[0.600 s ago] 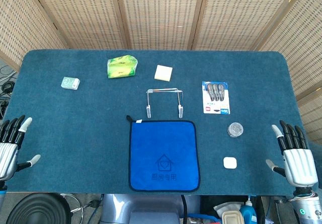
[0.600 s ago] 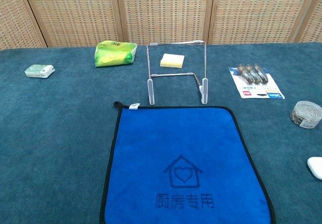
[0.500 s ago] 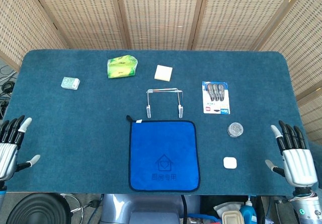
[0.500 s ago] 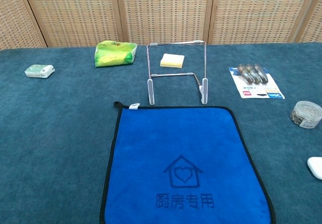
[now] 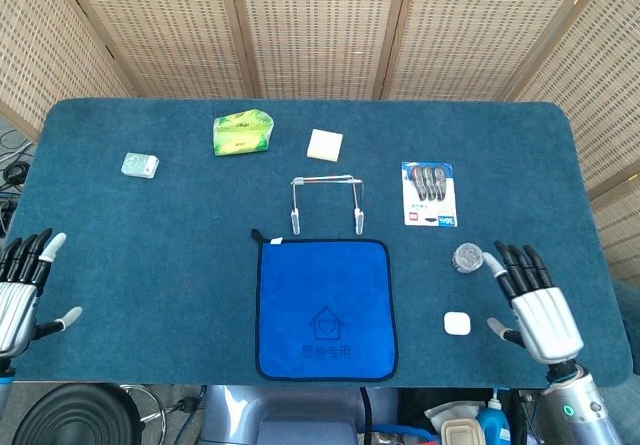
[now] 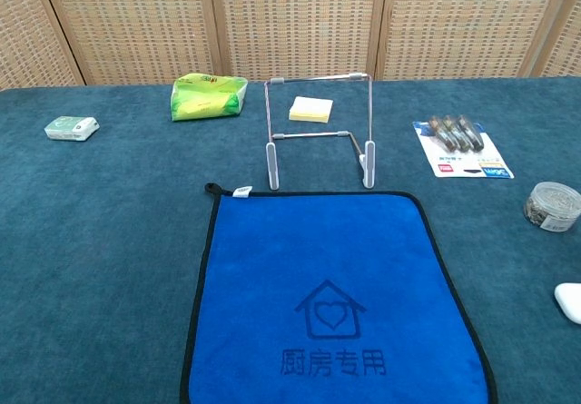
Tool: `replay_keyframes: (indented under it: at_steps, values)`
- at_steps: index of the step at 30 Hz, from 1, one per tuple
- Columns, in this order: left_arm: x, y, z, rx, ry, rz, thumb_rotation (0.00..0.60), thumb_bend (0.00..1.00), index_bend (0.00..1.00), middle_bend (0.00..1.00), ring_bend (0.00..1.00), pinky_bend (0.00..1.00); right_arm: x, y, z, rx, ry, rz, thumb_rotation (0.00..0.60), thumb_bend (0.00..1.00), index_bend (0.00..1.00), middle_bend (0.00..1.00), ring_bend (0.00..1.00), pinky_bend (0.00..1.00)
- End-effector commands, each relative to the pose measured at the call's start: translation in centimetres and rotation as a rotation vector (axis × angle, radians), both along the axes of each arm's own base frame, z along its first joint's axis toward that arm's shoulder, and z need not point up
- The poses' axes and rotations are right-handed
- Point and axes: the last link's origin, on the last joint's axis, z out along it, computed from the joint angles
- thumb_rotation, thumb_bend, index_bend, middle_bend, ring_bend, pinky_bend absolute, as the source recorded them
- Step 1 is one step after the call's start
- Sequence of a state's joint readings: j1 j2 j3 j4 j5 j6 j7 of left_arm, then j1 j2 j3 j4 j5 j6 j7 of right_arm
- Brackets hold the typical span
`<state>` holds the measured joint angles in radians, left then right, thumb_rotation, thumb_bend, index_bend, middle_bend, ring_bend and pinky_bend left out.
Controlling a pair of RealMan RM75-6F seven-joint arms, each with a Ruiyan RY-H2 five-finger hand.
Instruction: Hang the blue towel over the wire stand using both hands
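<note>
The blue towel (image 5: 323, 307) (image 6: 334, 296) lies flat at the table's front middle, black-edged, with a house print. Just behind it stands the wire stand (image 5: 327, 203) (image 6: 319, 130), upright and bare. My left hand (image 5: 20, 292) is at the front left corner, fingers spread, holding nothing, far from the towel. My right hand (image 5: 535, 305) hovers at the front right, fingers spread and empty, right of the towel beside a small white pebble-shaped object (image 5: 457, 322). Neither hand shows in the chest view.
A round clear container (image 5: 467, 257) (image 6: 552, 204) sits just ahead of my right hand. A card of tools (image 5: 430, 193), a yellow notepad (image 5: 324, 144), a green packet (image 5: 242, 133) and a small pale green box (image 5: 140, 165) lie further back. Woven screens stand behind the table.
My right hand has moved left and inward from the table's right edge toward the white object and round container. The left hand, towel and stand have not moved.
</note>
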<state>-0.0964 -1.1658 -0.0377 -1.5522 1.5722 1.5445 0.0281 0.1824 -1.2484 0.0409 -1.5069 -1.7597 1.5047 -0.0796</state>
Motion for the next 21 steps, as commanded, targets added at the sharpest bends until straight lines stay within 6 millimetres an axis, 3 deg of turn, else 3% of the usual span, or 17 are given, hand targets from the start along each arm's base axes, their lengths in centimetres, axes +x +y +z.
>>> replay_keyframes:
  at_steps: [1,5,11,21]
  values:
    - [0.0,0.1,0.0,0.004,0.001,0.001,0.6,0.04,0.0,0.0,0.0,0.0,2.7,-2.2,-2.7,0.126,0.025,0.152,0.6,0.0,0.0,0.0,0.0,0.0]
    - [0.0,0.1,0.0,0.011,-0.005,0.005,0.6,0.04,0.0,0.0,0.0,0.0,4.9,-4.7,-5.9,0.201,0.095,0.286,0.6,0.0,0.02,0.0,0.0,0.0]
    - [-0.2,0.4,-0.3,0.001,0.006,0.024,0.6,0.04,0.0,0.0,0.0,0.0,5.5,-7.2,-9.8,0.271,0.184,0.324,0.6,0.0,0.02,0.0,0.0,0.0]
    - [-0.4,1.2,-1.5,-0.043,0.036,0.056,0.6,0.04,0.0,0.0,0.0,0.0,6.5,-8.5,-12.2,0.28,0.22,0.365,0.6,0.0,0.02,0.0,0.0,0.0]
